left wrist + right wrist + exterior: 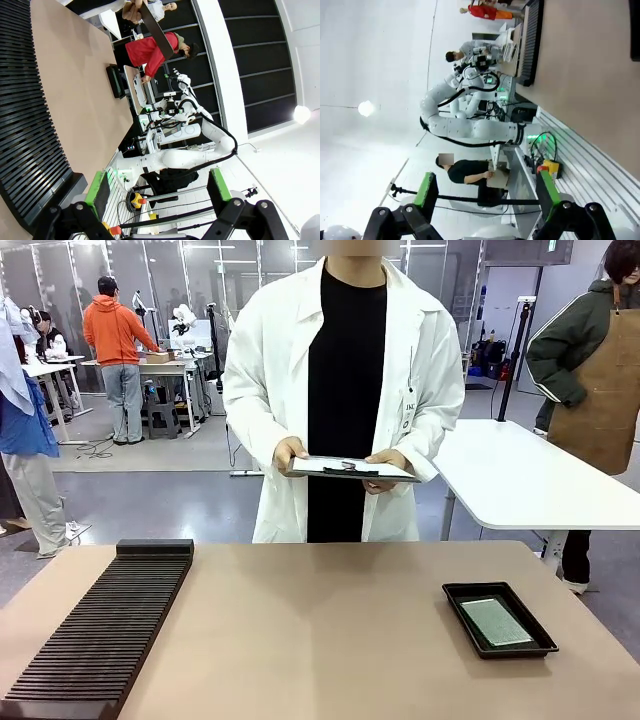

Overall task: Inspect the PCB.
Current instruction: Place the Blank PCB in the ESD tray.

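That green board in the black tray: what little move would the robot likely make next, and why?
Probably the right end effector should swing toward the black tray on its side of the table. The PCB lies flat inside it, untouched. Both end effectors, the left too, are open and holding nothing, and the person waits with a clipboard in both hands.

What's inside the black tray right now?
The tray holds the PCB, lying flat with its pale dotted face up. It covers most of the tray floor; whatever lies beneath the board is hidden.
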{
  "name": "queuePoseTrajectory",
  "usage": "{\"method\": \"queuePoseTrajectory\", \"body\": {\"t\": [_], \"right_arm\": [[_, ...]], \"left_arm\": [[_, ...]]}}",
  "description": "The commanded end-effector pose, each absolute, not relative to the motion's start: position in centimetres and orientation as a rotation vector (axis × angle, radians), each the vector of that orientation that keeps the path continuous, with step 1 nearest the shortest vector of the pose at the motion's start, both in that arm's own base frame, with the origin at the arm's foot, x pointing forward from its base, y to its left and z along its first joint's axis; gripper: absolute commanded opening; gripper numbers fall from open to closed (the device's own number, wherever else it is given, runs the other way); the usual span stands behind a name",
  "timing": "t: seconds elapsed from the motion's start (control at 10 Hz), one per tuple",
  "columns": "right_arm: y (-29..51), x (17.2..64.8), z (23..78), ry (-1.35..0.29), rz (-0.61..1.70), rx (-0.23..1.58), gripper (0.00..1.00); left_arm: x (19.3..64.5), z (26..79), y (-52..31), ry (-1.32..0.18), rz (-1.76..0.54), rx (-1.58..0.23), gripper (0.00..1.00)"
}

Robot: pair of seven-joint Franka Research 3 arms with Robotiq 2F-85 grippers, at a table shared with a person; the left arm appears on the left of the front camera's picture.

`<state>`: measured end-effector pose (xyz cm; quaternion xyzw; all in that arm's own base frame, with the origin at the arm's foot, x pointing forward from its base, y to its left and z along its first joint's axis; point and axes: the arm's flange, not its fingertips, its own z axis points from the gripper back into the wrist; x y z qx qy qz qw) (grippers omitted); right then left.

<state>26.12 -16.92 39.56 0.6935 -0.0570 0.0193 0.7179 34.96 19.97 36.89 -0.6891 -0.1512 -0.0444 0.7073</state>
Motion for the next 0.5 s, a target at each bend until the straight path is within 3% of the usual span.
{"method": "queuePoseTrajectory", "body": {"t": [0.0, 0.4], "right_arm": [[-16.83, 26.07, 40.57, -0.094, 0.054, 1.540, 1.00], [-16.83, 26.07, 40.57, -0.094, 0.054, 1.540, 1.00]], "left_arm": [[35.17, 37.25, 20.08, -0.333, -0.097, -1.527, 1.00], [35.17, 37.25, 20.08, -0.333, -0.097, -1.527, 1.00]]}}
